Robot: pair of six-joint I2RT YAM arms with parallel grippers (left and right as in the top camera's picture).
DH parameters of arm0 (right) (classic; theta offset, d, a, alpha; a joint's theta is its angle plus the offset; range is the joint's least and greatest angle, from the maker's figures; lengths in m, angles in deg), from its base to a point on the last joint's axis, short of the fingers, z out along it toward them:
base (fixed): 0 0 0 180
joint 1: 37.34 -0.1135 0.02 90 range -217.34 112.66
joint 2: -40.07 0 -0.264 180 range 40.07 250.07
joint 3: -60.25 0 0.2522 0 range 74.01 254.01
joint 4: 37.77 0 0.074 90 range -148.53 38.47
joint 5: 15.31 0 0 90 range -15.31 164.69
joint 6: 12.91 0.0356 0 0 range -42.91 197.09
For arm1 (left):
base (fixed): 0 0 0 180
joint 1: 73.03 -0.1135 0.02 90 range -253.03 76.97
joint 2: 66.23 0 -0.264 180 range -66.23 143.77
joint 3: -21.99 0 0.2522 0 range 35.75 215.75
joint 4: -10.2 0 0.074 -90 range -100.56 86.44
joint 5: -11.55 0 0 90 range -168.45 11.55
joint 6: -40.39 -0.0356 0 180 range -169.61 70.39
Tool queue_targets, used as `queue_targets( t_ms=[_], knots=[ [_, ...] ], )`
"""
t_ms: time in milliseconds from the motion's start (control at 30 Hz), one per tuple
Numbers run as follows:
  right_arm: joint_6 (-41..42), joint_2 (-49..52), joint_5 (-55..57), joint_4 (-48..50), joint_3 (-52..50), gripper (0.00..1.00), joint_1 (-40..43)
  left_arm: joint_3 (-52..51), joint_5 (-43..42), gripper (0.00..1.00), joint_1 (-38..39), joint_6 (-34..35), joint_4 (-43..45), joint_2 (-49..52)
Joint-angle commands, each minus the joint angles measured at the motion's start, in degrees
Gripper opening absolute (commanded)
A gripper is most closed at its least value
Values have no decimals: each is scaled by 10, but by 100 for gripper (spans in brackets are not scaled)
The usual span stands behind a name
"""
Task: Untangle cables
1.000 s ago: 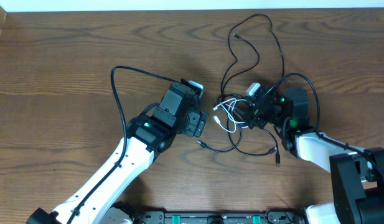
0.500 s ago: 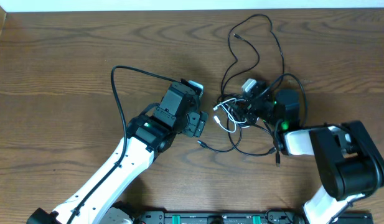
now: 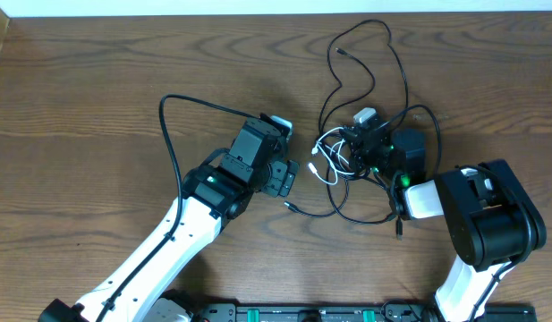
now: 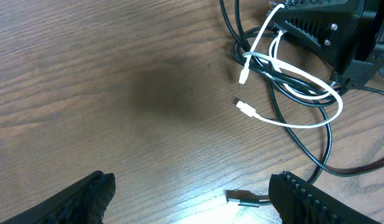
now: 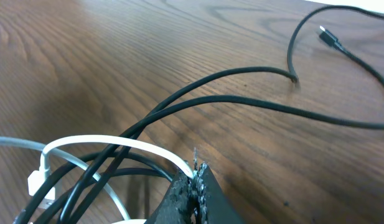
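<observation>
Cables (image 4: 279, 73) mid-table; R claw (image 5: 195, 171) tight, prob. on white cord (image 5: 98, 139); L claw (image 4: 192, 186) wide.

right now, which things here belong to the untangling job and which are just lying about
Job in hand:
- black cables
- white cable
- right hand, shut on the white cable
- left hand, open, holding nothing

Not part of it:
- the robot's own thick black wire
- wooden table
</observation>
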State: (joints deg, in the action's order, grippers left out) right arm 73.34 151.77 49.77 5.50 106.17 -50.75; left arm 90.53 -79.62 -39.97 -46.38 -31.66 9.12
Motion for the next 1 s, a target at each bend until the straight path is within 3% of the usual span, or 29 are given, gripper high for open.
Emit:
queue_targets(
  t_ms=[0, 233, 633, 967],
  knots=[
    [48, 0, 3, 1, 7, 1, 2, 5, 3, 84, -2, 5, -1, 3],
    [99, -87, 1, -74, -1, 1, 25, 5, 3, 84, -2, 5, -1, 3],
    [104, -361, 8, -355, -1, 1, 93, 5, 3, 84, -2, 5, -1, 3],
    [89, -431, 33, -410, -1, 1, 94, 5, 3, 84, -2, 5, -1, 3]
  ],
)
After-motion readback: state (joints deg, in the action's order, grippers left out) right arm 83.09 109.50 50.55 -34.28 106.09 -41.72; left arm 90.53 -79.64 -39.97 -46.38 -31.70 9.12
